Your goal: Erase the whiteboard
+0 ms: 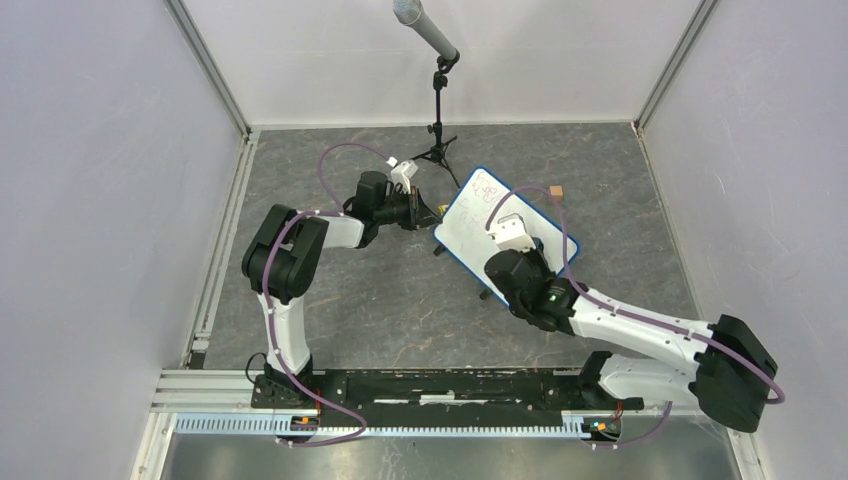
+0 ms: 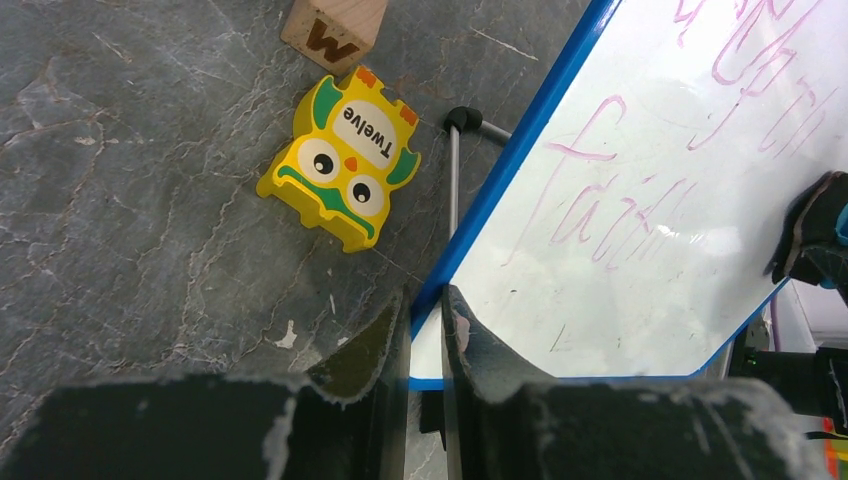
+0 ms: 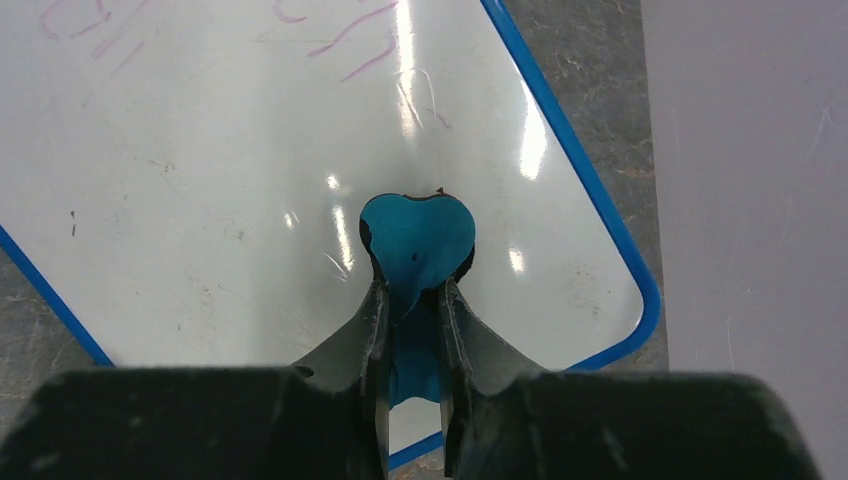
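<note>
The whiteboard (image 1: 478, 215) has a blue rim and stands tilted on a thin metal stand at mid table. Pink scribbles cover its far part (image 2: 640, 150); its near part (image 3: 200, 200) looks wiped. My left gripper (image 1: 432, 214) is shut on the board's left corner, the blue rim (image 2: 430, 300) pinched between the jaws. My right gripper (image 1: 512, 238) is shut on the blue eraser (image 3: 416, 240) and presses it against the board's face near the right corner. In the left wrist view the eraser (image 2: 815, 235) shows dark at the right edge.
A yellow owl-like tile (image 2: 340, 165) marked "Twelve" and a wooden letter block (image 2: 332, 30) lie on the grey table behind the board. A microphone on a tripod (image 1: 437, 90) stands at the back. A small brown cube (image 1: 557, 191) sits right of the board.
</note>
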`<state>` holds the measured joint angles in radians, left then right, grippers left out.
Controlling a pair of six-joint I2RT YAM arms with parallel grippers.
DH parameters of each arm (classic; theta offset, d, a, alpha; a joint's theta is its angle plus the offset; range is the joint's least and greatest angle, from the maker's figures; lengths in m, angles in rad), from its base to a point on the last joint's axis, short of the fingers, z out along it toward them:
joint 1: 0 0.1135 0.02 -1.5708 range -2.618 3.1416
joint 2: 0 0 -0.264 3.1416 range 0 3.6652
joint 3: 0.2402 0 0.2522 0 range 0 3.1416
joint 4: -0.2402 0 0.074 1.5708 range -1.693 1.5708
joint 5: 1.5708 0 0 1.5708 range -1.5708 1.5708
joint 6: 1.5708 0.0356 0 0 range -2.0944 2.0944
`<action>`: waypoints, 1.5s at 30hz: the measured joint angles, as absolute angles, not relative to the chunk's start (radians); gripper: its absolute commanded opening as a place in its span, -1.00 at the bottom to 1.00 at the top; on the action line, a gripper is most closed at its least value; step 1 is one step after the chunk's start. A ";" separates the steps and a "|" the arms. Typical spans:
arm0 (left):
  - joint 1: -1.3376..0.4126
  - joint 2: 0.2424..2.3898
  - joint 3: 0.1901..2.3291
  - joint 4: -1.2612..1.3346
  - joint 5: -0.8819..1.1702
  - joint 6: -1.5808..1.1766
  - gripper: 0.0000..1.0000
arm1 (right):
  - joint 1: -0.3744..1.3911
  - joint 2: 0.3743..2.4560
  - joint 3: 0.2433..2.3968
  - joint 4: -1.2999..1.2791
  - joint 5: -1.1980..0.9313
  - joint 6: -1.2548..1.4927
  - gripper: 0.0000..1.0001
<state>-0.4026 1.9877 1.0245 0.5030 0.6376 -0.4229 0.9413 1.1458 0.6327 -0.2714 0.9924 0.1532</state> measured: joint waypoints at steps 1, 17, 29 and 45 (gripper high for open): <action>-0.404 1.988 1.025 0.503 0.637 -0.423 -0.57 | 0.937 1.131 0.627 -0.272 0.992 0.154 -0.75; -0.406 1.988 1.026 0.503 0.632 -0.422 -0.58 | 1.113 1.370 0.629 -0.244 0.987 0.263 -0.83; -0.408 1.988 1.026 0.503 0.627 -0.422 -0.58 | 1.086 1.161 0.617 -0.372 1.068 0.293 -0.69; -0.408 1.987 1.026 0.503 0.628 -0.421 -0.58 | 1.181 1.365 0.590 -0.263 1.028 0.352 -0.81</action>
